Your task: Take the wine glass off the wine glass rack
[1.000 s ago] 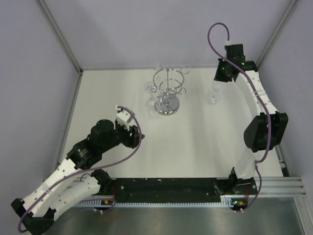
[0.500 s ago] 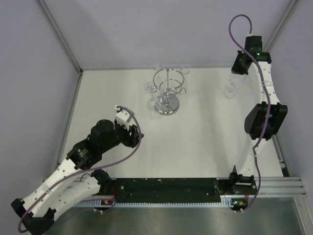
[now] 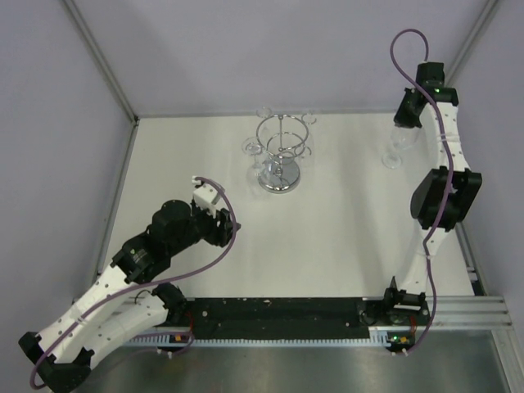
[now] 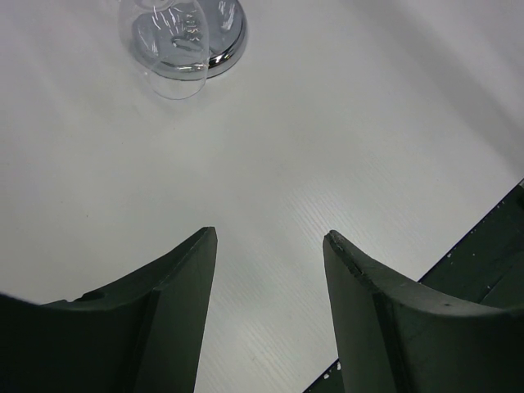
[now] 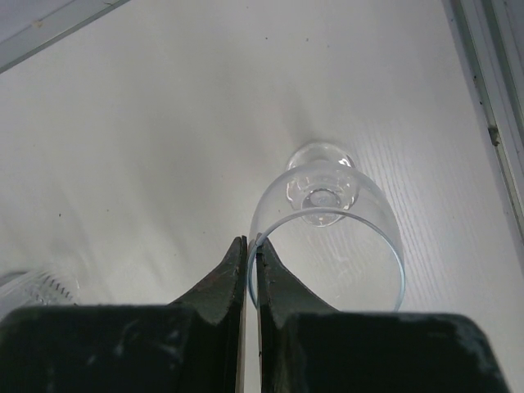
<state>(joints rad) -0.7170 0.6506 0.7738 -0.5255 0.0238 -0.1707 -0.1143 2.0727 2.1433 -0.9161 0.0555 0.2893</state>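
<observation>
Right claw (image 5: 252,242) pinches the rim of the wine glass (image 5: 326,195), far right of the rack (image 3: 281,155). Advised: keep it upright, seat the foot on the counter (image 5: 123,123), then release.

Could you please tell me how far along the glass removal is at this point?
Done: one wine glass is off the wine glass rack and upright at the far right of the table. In hand: the right jaws are shut on its rim. Remaining: releasing it; whether its foot touches the table is unclear. The left jaws stand open and empty.
</observation>
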